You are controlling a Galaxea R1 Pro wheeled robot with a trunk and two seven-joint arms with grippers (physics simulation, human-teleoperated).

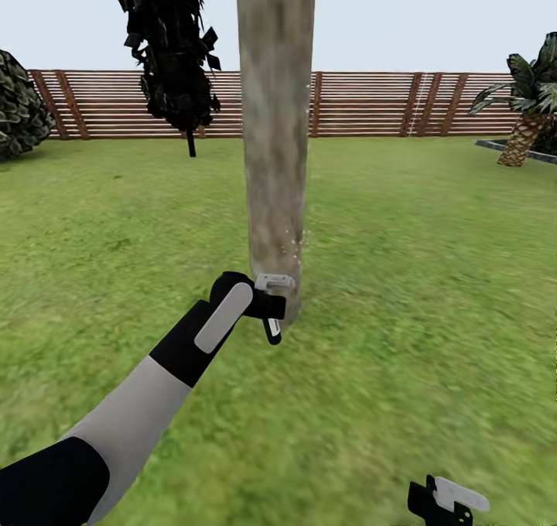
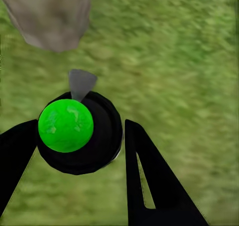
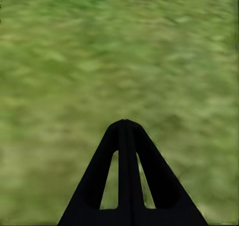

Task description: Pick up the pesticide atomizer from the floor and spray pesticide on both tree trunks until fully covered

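The pesticide atomizer is clamped between the left gripper's fingers, held low against the base of the tree trunk by the outstretched left arm. White pesticide specks dot the bark. The right gripper is pressed closed over the lawn.

Green lawn underfoot; brown slatted fence behind; pale sky above; 1 palm-like plant at right.
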